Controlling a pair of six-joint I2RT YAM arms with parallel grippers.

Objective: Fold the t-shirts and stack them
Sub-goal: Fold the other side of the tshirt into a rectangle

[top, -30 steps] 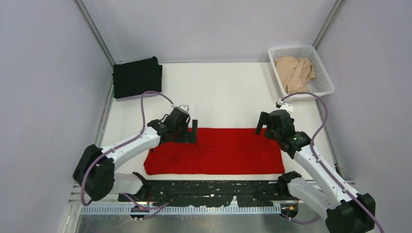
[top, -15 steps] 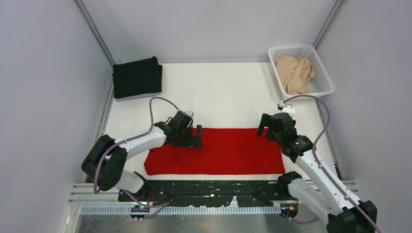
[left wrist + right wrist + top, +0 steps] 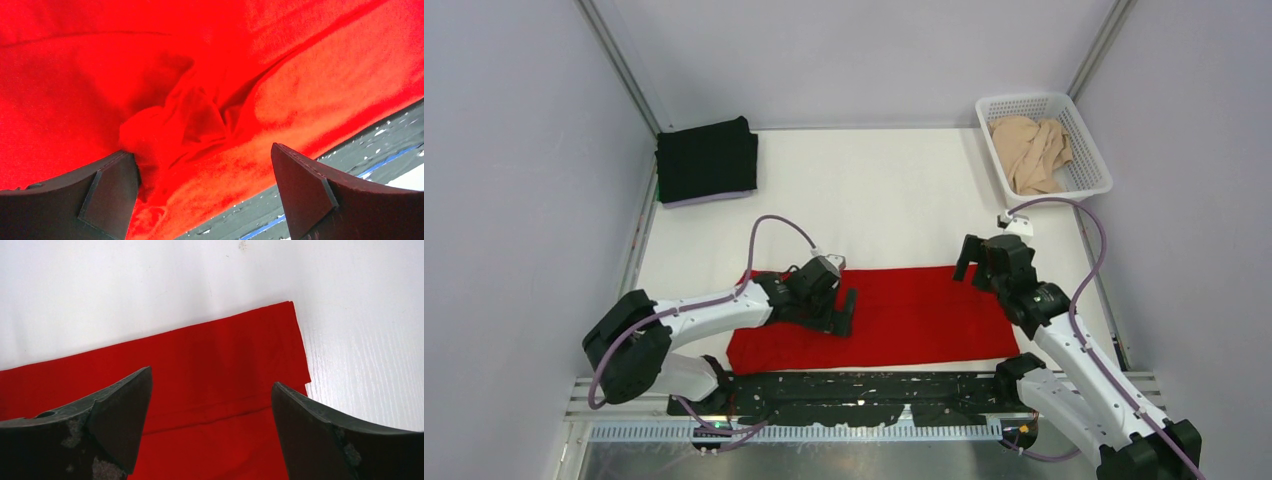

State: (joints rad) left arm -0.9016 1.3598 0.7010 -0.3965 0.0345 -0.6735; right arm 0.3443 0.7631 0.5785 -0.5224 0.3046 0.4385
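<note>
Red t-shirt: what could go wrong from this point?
1. The left gripper is open over a bunched wrinkle in the red t-shirt. Closing here may grab several layers and spoil the fold.
2. The right gripper is open above the shirt's far right corner. If only the left arm pulls, the strip may skew.
3. The near hem lies close to the black base plate and could catch on it.

Top cam: bright, even overhead light. White bench (image 3: 894,190) nearly blown out, shadows soft only. Left wrist cam: red shirt (image 3: 210,65) oversaturated, folds soft, dark shadow at centre; left claw (image 3: 201,152) close to lens, blurry. Right wrist cam: sharper, bench bright; right claw (image 3: 211,377) dark, underexposed.
</note>
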